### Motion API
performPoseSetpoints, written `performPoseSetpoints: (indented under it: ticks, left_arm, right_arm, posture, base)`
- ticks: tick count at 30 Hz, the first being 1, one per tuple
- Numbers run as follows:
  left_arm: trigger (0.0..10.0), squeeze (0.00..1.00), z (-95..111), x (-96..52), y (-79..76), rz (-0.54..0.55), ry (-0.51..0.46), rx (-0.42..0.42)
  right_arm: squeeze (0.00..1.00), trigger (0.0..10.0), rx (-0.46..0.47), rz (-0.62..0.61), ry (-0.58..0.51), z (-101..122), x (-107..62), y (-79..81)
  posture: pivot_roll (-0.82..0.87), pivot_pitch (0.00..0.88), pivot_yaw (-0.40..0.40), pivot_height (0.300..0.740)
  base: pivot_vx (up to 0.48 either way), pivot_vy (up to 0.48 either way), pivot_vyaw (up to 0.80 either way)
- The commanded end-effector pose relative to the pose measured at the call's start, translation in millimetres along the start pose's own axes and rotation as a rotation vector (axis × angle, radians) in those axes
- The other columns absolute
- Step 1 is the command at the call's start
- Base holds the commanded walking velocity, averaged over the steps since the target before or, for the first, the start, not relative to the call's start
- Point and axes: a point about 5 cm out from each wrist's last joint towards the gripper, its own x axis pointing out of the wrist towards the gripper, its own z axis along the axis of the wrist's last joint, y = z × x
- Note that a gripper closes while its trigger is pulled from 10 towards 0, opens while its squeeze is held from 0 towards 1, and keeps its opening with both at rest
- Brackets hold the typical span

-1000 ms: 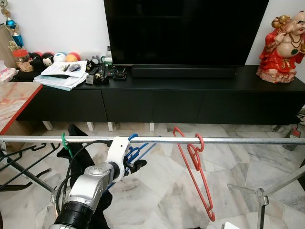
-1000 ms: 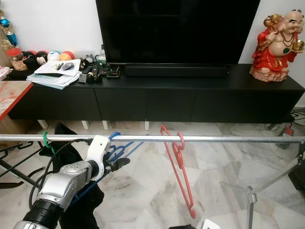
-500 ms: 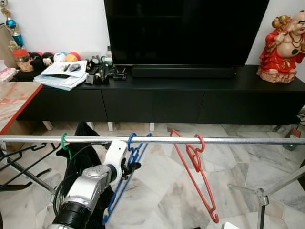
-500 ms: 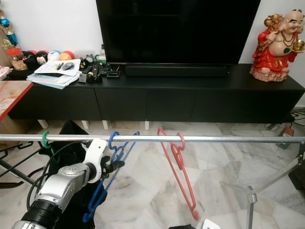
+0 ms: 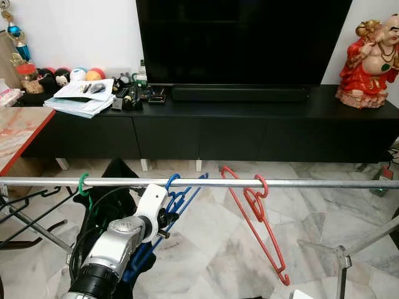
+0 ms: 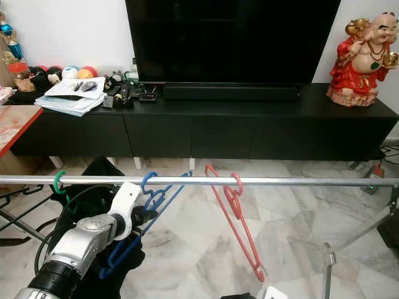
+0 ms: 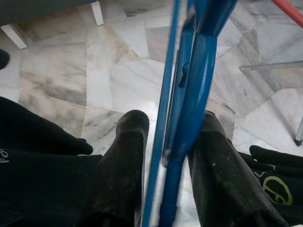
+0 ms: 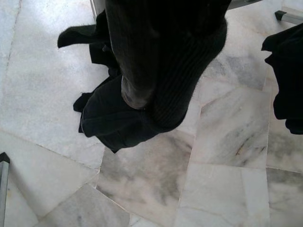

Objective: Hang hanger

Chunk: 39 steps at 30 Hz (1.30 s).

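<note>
Your left claw is clamped on the blue plastic hanger; confirm its hook sits over the silver metal rail above before releasing.

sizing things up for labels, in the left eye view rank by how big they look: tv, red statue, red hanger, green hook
1. tv
2. red hanger, but it hangs much nearer the camera
3. red statue, apparent area close to the hanger's, so unsure
4. green hook

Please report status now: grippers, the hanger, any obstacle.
Left gripper just below the rail, jaws around the blue hanger. Its hook is over the rail. Right gripper shut on a black garment. Red hanger alongside, apart.
</note>
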Motion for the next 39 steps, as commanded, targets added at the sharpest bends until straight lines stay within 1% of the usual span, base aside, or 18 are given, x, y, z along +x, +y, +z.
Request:
performPoseSetpoints:
  ticks: [1,5,8,13,16,17,18,19,22,24,26,29,30,32,33,34,36,39]
  left_arm:
    - [0.0,0.00,-3.4,0.1,2.2,0.019,0.010,0.016]
    - [0.0,0.00,-7.7,-0.4,4.0,0.044,-0.002,-0.008]
    - [0.0,0.00,-8.5,-3.1,7.7,0.067,-0.030,-0.035]
    - [0.0,0.00,-8.7,-5.2,9.6,0.078,-0.051,-0.048]
    - [0.0,0.00,-6.5,-9.1,13.0,0.099,-0.100,-0.072]
    - [0.0,0.00,-6.5,-9.1,13.0,0.099,-0.100,-0.072]
    - [0.0,0.00,-4.9,-10.4,14.1,0.109,-0.119,-0.077]
    - [0.0,0.00,-2.1,-13.1,15.4,0.123,-0.161,-0.090]
    - [0.0,0.00,0.5,-15.5,16.4,0.131,-0.198,-0.104]
    - [0.0,0.00,4.0,-19.7,18.2,0.142,-0.244,-0.114]
    - [0.0,0.00,4.2,-20.6,18.5,0.144,-0.251,-0.113]
    - [0.0,0.00,3.7,-27.3,21.3,0.150,-0.288,-0.129]
    - [0.0,0.00,3.7,-33.3,22.0,0.141,-0.314,-0.133]
    - [0.0,0.00,1.0,-39.3,21.3,0.125,-0.331,-0.116]
    - [0.0,0.00,1.0,-39.3,21.3,0.125,-0.331,-0.116]
    - [0.0,0.00,-3.3,-43.9,18.8,0.099,-0.334,-0.080]
    - [0.0,0.00,-13.1,-50.0,17.1,0.083,-0.318,-0.078]
    - [0.0,0.00,-24.3,-55.8,16.1,0.073,-0.281,-0.010]
  right_arm:
    - [0.00,10.0,-0.007,0.002,0.009,-1.9,-0.3,0.1]
    - [0.00,10.0,-0.007,0.003,0.009,-1.5,-0.2,-0.1]
    - [0.00,10.0,-0.009,0.001,0.009,-0.9,-0.1,-0.9]
    - [0.00,10.0,-0.012,0.001,0.009,-0.8,-0.1,-1.4]
    - [0.00,10.0,-0.016,0.001,0.010,-0.6,-0.1,-2.4]
    - [0.00,10.0,-0.016,0.001,0.010,-0.6,-0.1,-2.4]
    - [0.00,10.0,-0.018,0.001,0.010,-0.5,-0.1,-2.7]
    - [0.00,10.0,-0.020,0.000,0.010,-0.3,-0.1,-3.5]
    - [0.00,10.0,-0.023,-0.001,0.010,-0.2,-0.1,-4.0]
    - [0.00,10.0,-0.024,-0.002,0.011,-0.1,-0.1,-4.8]
    - [0.00,10.0,-0.024,-0.003,0.011,-0.2,-0.2,-5.1]
    - [0.00,10.0,-0.027,-0.004,0.013,-0.4,-0.2,-5.9]
    - [0.00,10.0,-0.028,-0.004,0.014,-0.6,-0.3,-6.2]
    - [0.00,10.0,-0.030,-0.004,0.015,-0.8,-0.3,-6.5]
    - [0.00,10.0,-0.030,-0.004,0.015,-0.8,-0.3,-6.5]
    - [0.00,10.0,-0.030,-0.004,0.016,-0.8,-0.4,-6.7]
    - [0.00,10.0,-0.031,-0.004,0.016,-0.8,-0.4,-6.9]
    - [0.00,10.0,-0.032,-0.004,0.016,-0.7,-0.3,-7.0]
  posture:
    - [0.11,0.000,0.013,0.740]
    - [0.11,0.000,0.009,0.740]
    - [0.11,0.000,0.006,0.740]
    - [0.11,0.000,0.002,0.740]
    - [0.11,0.000,-0.001,0.740]
    - [0.11,0.000,-0.001,0.740]
    - [0.11,0.000,-0.002,0.740]
    - [0.11,0.000,-0.004,0.740]
    - [0.11,0.000,-0.005,0.740]
    - [0.11,0.000,-0.005,0.740]
    - [0.11,0.000,-0.005,0.740]
    - [0.11,0.000,-0.006,0.740]
    - [0.11,0.000,-0.006,0.740]
    - [0.11,0.000,-0.003,0.740]
    - [0.11,0.000,-0.003,0.740]
    - [0.11,0.000,-0.004,0.740]
    - [0.11,0.000,-0.004,0.740]
    - [0.12,0.000,-0.005,0.740]
  base:
    - [0.000,0.000,0.00]
    - [0.000,0.000,0.00]
    - [0.000,0.000,0.00]
    - [0.000,0.000,0.00]
    - [0.000,0.000,0.00]
    - [0.000,0.000,0.00]
    - [0.000,0.000,0.00]
    - [0.000,0.000,0.00]
    - [0.000,0.000,0.00]
    - [0.000,0.000,0.00]
    - [0.000,0.000,0.00]
    - [0.000,0.000,0.00]
    - [0.000,0.000,0.00]
    - [0.000,0.000,0.00]
    - [0.000,0.000,0.00]
    - [0.000,0.000,0.00]
    - [0.000,0.000,0.00]
    - [0.000,0.000,0.00]
